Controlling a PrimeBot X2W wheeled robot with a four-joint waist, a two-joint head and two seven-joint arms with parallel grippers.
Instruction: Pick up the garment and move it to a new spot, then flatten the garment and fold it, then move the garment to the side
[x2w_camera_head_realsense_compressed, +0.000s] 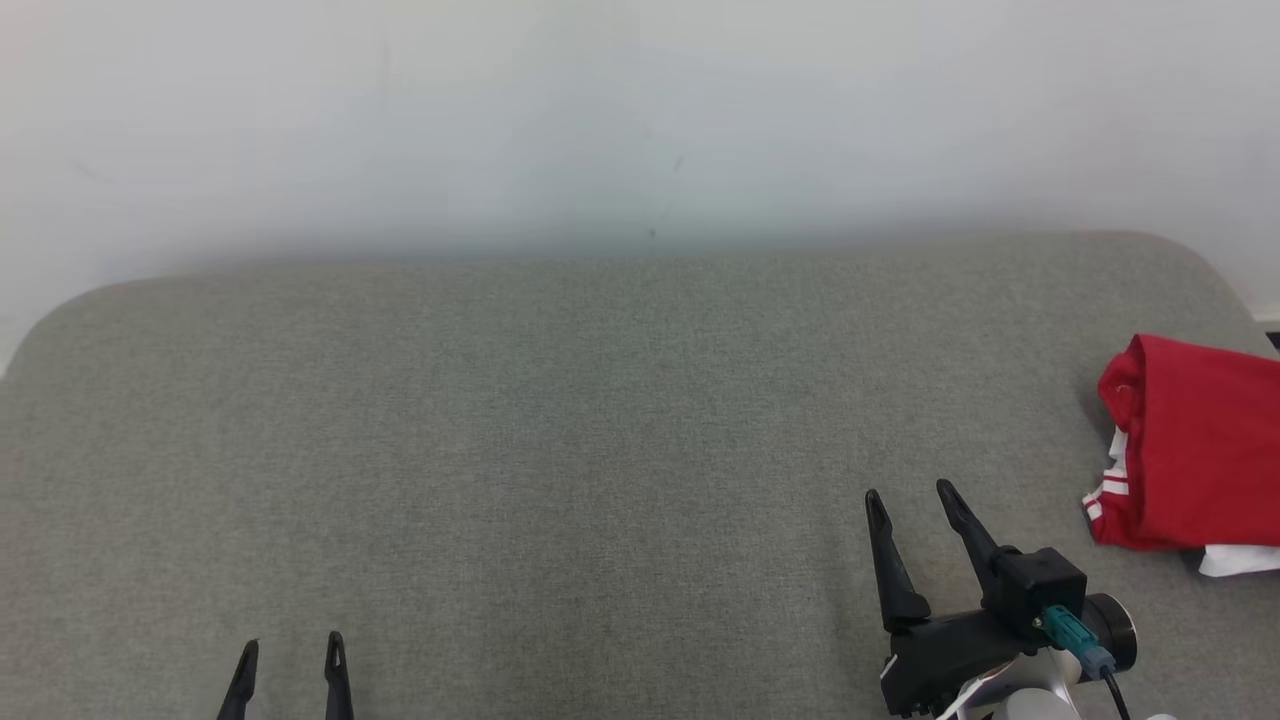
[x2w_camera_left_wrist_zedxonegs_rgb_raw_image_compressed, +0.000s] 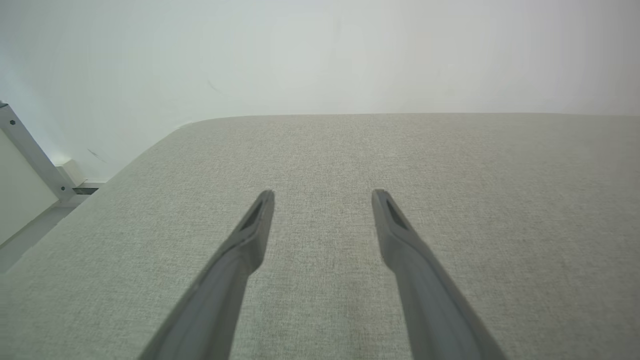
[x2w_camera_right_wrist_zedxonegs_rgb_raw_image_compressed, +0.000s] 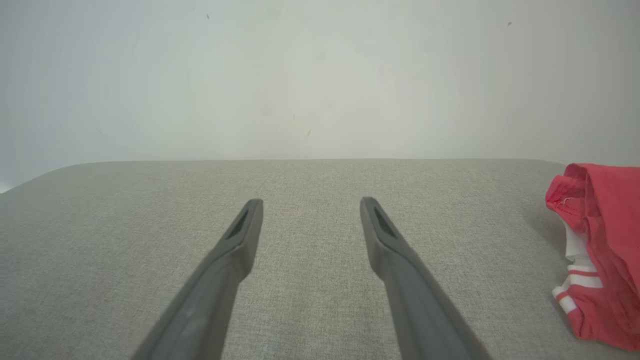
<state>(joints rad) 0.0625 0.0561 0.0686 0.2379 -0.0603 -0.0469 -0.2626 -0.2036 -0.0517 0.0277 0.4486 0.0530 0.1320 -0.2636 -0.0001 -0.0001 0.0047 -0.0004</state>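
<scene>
Looking nearly finished: garment (x2w_camera_head_realsense_compressed: 1195, 445) lying folded at the right edge of the table (x2w_camera_head_realsense_compressed: 560, 420), left gripper (x2w_camera_head_realsense_compressed: 292, 650) and right gripper (x2w_camera_head_realsense_compressed: 908, 495) both hovering apart, holding nothing.

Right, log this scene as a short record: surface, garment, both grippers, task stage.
surface: grey fabric-covered table against a pale wall
garment: red with white stripes, folded at the table's right edge, partly cut off by the head view
left gripper: open, holding nothing, low at the left over bare table
right gripper: open, holding nothing, to the left of the garment and apart from it
fingers: dark, spread apart on both grippers
task stage: judging by how it lies, garment folded and set at the side
</scene>
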